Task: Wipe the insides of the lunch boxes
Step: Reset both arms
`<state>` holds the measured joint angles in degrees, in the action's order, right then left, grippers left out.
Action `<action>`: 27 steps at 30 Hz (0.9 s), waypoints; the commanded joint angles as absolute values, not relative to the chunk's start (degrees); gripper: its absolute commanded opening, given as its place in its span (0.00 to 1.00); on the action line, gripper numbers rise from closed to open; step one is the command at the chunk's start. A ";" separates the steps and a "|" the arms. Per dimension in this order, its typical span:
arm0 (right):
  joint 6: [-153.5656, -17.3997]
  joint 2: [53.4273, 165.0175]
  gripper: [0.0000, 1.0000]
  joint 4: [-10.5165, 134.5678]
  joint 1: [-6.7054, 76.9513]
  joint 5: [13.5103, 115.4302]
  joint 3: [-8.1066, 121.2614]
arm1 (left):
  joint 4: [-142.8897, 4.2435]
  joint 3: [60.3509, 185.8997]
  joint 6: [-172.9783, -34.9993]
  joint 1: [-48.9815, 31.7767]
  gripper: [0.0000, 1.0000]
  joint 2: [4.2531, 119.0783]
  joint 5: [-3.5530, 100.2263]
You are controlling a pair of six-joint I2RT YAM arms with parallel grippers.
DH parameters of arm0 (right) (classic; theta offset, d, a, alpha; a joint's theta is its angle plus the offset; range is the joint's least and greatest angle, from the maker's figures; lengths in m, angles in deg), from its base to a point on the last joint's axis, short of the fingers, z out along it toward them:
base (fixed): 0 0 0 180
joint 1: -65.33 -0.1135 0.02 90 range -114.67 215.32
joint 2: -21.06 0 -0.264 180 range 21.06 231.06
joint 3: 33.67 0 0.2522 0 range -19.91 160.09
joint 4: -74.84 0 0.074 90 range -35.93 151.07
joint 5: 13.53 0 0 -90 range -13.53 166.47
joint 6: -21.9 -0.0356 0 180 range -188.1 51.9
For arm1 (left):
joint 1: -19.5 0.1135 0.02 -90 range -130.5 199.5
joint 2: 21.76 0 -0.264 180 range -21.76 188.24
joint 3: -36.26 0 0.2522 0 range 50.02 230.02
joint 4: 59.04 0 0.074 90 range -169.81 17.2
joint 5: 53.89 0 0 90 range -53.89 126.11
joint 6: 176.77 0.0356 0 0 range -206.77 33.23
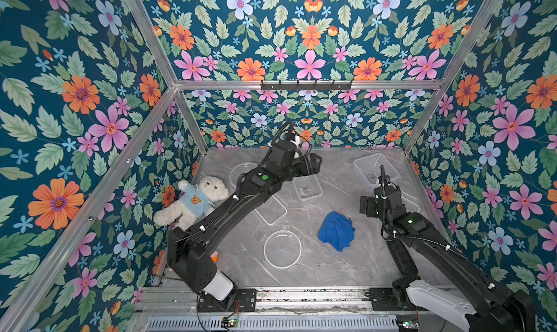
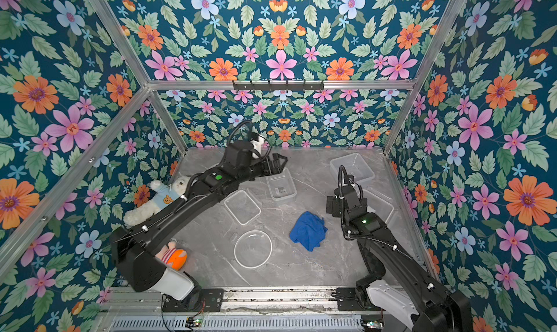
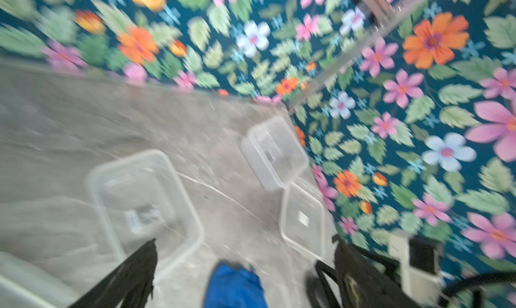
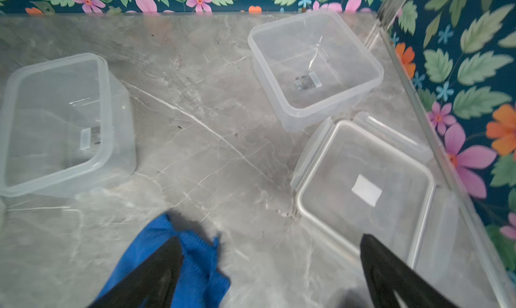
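Both top views: my left pincer (image 1: 313,164) hangs spread and empty over the far middle of the grey marble surface (image 1: 331,270), near the small rectangular lunch box (image 1: 307,189). The large square lunch box (image 1: 375,169) sits in the far right corner. The round lunch box (image 1: 242,170) shows only in part, behind my left arm. A crumpled blue cloth (image 1: 336,231) lies alone mid-surface, with my right pincer (image 1: 366,205) near it.

Left wrist view, blurred: my fingers (image 3: 134,276) stand wide apart with nothing between them. Both straight-sided boxes sit upright ahead.

Right wrist view: my right pincer (image 4: 270,238) is spread and empty, one finger above the cloth. The square box is open-topped, and its flat square lid (image 4: 365,189) lies just beside it.

The boxes look thin, light and slick, so I expect them to skate under a wipe. I would pinch a side wall at the rim, one finger inside and one outside. The cloth is limp, so I would take a raised fold.
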<state>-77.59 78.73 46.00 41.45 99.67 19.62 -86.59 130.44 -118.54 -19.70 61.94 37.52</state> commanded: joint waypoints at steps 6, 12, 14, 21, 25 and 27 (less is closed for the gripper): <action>-69.70 79.44 0.99 75.30 49.17 96.76 6.06 | -32.93 90.15 -71.16 -17.32 0.99 47.05 -3.94; -71.25 84.11 0.99 84.16 54.04 100.59 0.48 | -43.65 81.24 -85.20 1.10 0.99 48.38 -1.41; -72.19 86.70 0.99 85.34 55.17 99.96 -0.34 | -36.87 75.50 -88.72 5.21 0.99 49.93 1.76; -71.44 90.50 0.99 97.52 60.05 95.63 -2.19 | -25.69 70.86 -93.89 12.10 0.99 59.77 8.33; -75.94 95.96 0.99 109.16 66.89 87.86 -4.41 | -19.67 72.43 -89.76 13.03 0.99 64.17 10.40; -75.63 104.18 0.99 122.32 68.88 81.99 -6.28 | -14.10 71.09 -87.88 13.25 0.99 67.20 12.93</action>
